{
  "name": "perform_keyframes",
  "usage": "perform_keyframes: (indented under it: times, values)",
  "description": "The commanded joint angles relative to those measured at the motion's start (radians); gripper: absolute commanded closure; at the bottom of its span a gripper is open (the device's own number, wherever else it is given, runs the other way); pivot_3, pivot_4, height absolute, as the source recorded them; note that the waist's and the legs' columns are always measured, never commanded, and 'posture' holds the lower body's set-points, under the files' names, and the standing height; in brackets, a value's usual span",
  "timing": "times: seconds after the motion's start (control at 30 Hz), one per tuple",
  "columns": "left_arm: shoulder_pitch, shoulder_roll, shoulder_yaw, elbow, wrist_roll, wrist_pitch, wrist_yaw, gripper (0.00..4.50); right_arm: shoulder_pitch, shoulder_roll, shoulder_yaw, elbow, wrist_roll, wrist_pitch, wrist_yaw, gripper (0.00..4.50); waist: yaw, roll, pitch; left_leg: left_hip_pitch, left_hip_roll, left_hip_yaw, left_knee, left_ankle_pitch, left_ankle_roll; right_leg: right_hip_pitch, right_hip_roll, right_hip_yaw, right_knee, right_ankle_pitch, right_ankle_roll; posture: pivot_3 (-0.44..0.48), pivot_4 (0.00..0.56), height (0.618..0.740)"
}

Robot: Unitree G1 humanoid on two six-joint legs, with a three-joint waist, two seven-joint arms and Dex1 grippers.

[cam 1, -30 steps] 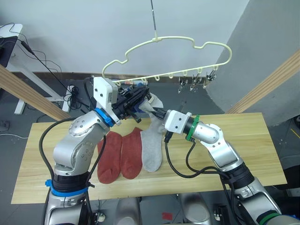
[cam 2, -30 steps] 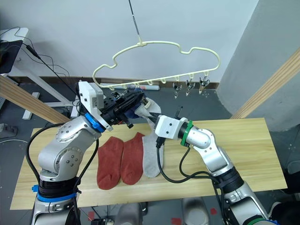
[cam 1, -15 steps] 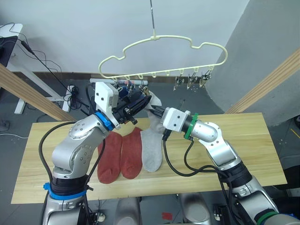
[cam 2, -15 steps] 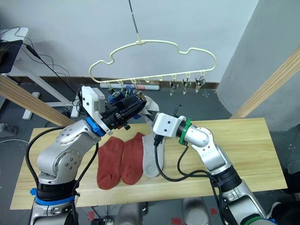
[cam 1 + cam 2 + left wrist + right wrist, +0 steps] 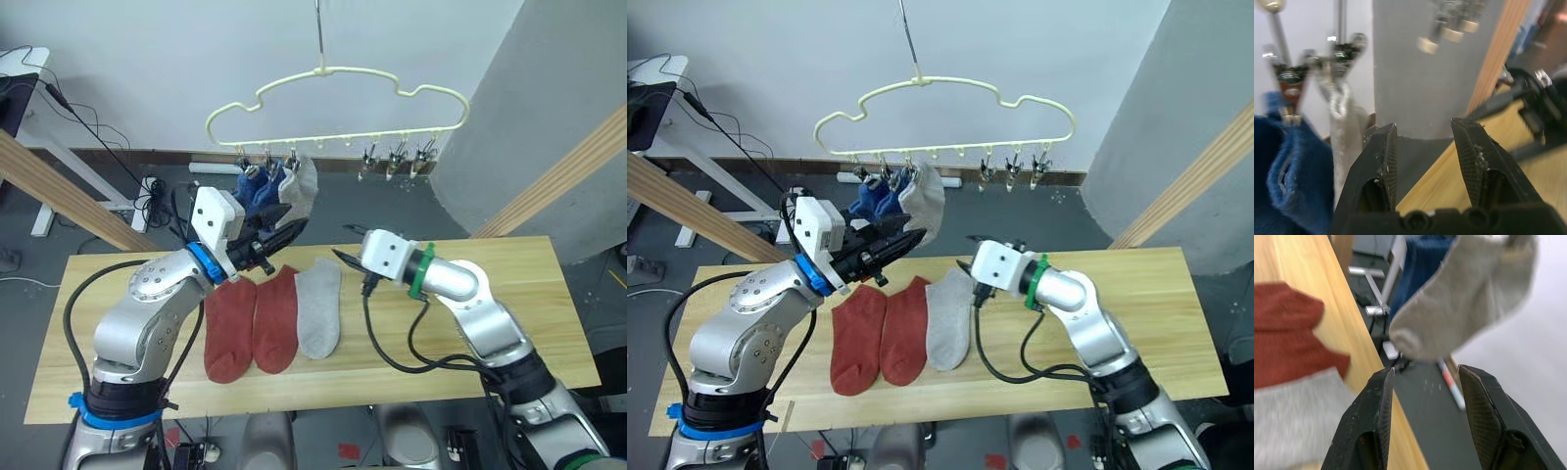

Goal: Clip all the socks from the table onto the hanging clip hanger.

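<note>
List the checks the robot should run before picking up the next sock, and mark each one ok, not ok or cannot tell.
1. Grey sock hangs from a clip on the hanger: ok.
2. Left gripper open and empty: ok.
3. Right gripper open and empty: ok.
4. Empty clips left on the hanger: ok.
5. Socks waiting on the table, a grey sock and two red socks: ok.
6. Clip's bite on the hung sock firm: cannot tell.

Silver arms, black cables, coloured rings
</note>
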Motion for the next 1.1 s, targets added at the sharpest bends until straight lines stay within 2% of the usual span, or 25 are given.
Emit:
perform_keyframes:
  times: [0.03, 0.2, 0.33, 0.67, 1.1]
  values:
    - [0.006, 0.063, 0.021, -0.02, -0.016, -0.052, -0.12, 2.56, 0.009, -0.002, -0.093, -0.161, 0.074, 0.123, -0.011, 2.36, -0.001, 0.0, 0.0, 0.0, 0.0, 0.0, 0.0, 0.0, 0.0, 0.0, 0.0, 0.0, 0.0, 0.0, 0.0, -0.225, 0.329, 0.733]
    - [-0.041, 0.155, 0.039, -0.027, -0.114, 0.026, -0.236, 2.56, -0.002, 0.022, -0.168, -0.245, 0.138, 0.274, -0.054, 2.36, -0.003, 0.0, 0.0, 0.0, 0.0, 0.0, 0.0, 0.0, 0.0, 0.0, 0.0, 0.0, 0.001, 0.0, 0.0, -0.22, 0.323, 0.733]
    - [-0.098, 0.176, 0.044, -0.024, -0.146, 0.055, -0.252, 2.56, -0.039, 0.056, -0.211, -0.279, 0.193, 0.391, -0.097, 2.36, -0.003, 0.0, 0.0, 0.0, 0.0, 0.0, 0.0, 0.0, 0.0, 0.0, 0.0, 0.0, 0.002, 0.0, 0.0, -0.215, 0.319, 0.733]
    - [-0.181, 0.133, 0.046, -0.006, -0.139, 0.047, -0.2, 2.56, -0.092, 0.125, -0.206, -0.346, 0.274, 0.534, -0.191, 2.36, -0.003, 0.0, 0.0, -0.001, 0.0, 0.0, 0.001, 0.0, 0.0, -0.002, 0.0, 0.0, 0.002, 0.0, 0.0, -0.213, 0.312, 0.733]
    - [-0.17, 0.098, 0.04, 0.014, -0.097, 0.006, -0.167, 2.56, -0.165, 0.182, -0.201, -0.277, 0.287, 0.559, -0.296, 2.36, -0.003, 0.0, -0.001, -0.001, 0.0, 0.0, 0.001, 0.0, 0.0, -0.002, 0.0, 0.0, 0.004, 0.0, 0.0, -0.206, 0.3, 0.733]
